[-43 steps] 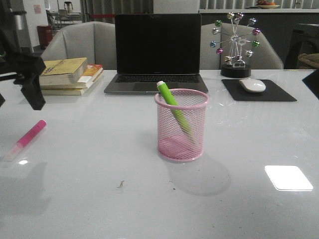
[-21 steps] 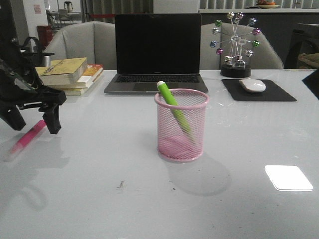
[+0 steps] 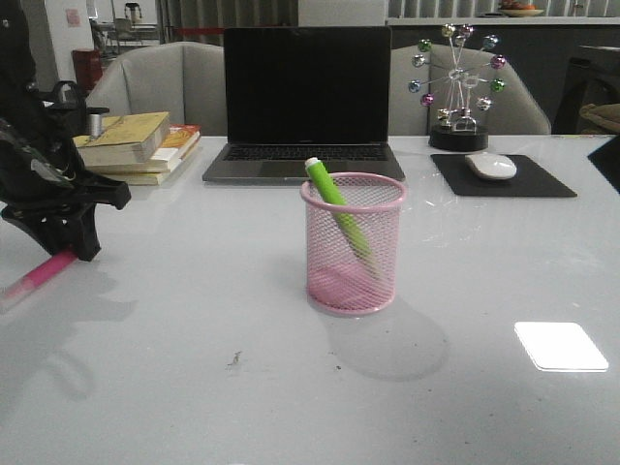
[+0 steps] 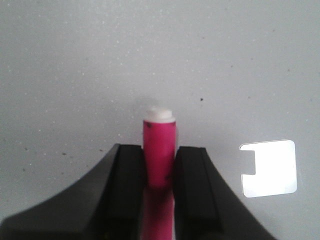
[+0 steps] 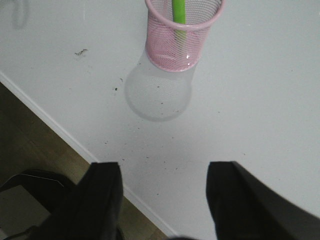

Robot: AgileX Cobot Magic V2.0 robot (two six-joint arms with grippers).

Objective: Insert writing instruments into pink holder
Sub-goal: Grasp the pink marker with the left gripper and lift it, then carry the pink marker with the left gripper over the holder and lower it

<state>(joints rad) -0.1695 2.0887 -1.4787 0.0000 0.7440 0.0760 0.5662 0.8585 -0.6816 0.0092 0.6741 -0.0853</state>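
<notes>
Left wrist view shows the left gripper (image 4: 159, 167) with its two black fingers (image 4: 127, 185) closed narrow against the sides of the pink marker (image 4: 159, 155), which stands between them with its pale whitish end (image 4: 160, 113) poking out past the tips. The marker lies on the white table (image 4: 75, 60). In the front view the same gripper (image 3: 60, 242) sits low at the table's left side, well apart from the holder, and the marker's pink body (image 3: 39, 273) runs out from under it toward the near left edge.

The right gripper (image 5: 162, 195) hangs over the table's near edge with its jaws spread wide and nothing between them.

The pink holder (image 3: 353, 242) stands upright near the middle of the table. One lime green marker (image 3: 337, 211) leans inside it, its pale end above the rim on the left side, its lower end down against the mesh on the right.

Counted: two markers, one in the cup and one in the left gripper; one holder.
</notes>
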